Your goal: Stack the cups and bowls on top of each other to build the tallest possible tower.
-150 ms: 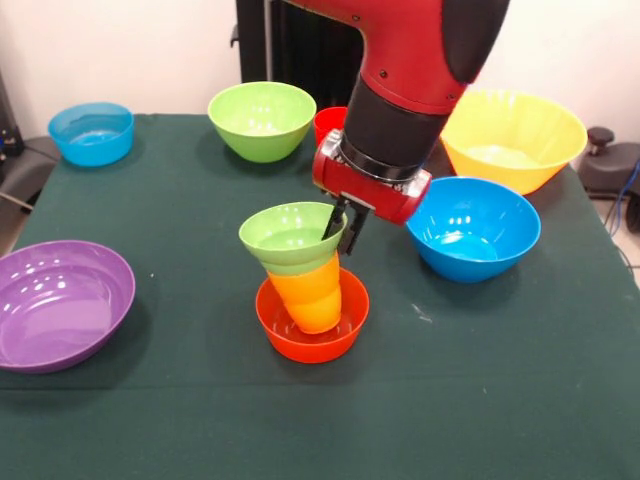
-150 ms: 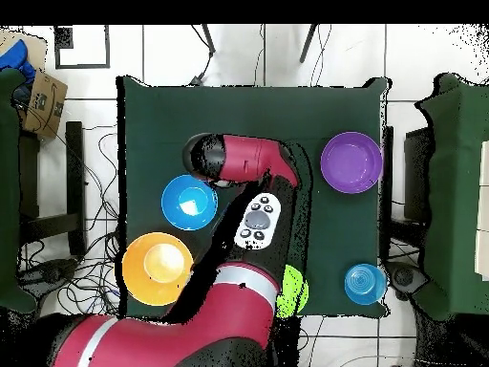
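The gripper (image 1: 343, 226) sits at the rim of the small green bowl (image 1: 290, 236), one dark finger inside and one outside, seemingly closed on the thin wall. The bowl perches tilted on the upright yellow-orange cup (image 1: 310, 293), which stands in the red bowl (image 1: 311, 322) mid-table. I judge this the placing step: level the bowl before letting go, since glossy tapered plastic slides, then fetch the red cup (image 1: 328, 122).

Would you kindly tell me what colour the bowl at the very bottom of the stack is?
Red: the bottom bowl shows best in the front view.
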{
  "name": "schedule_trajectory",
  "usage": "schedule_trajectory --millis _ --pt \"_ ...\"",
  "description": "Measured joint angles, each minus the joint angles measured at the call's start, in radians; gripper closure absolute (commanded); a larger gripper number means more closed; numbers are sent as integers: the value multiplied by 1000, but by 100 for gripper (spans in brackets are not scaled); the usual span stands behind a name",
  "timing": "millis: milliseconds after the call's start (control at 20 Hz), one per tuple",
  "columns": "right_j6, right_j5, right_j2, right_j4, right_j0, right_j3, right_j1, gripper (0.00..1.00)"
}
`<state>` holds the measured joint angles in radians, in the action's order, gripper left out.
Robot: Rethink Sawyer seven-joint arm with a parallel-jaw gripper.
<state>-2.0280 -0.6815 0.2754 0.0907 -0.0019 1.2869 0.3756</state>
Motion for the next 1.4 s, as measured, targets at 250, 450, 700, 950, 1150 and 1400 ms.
schedule_trajectory --millis 250,450,700,950,1150,1400 --pt "0 0 -69 10 -51 38 37 100" --pt "0 1 -109 10 -79 58 55 100" --pt "0 24 -124 9 -85 65 62 100" --pt "0 80 -121 -3 -77 64 65 100" --pt "0 90 -85 -52 -35 53 58 100" --pt "0 90 -39 -130 27 16 35 100"
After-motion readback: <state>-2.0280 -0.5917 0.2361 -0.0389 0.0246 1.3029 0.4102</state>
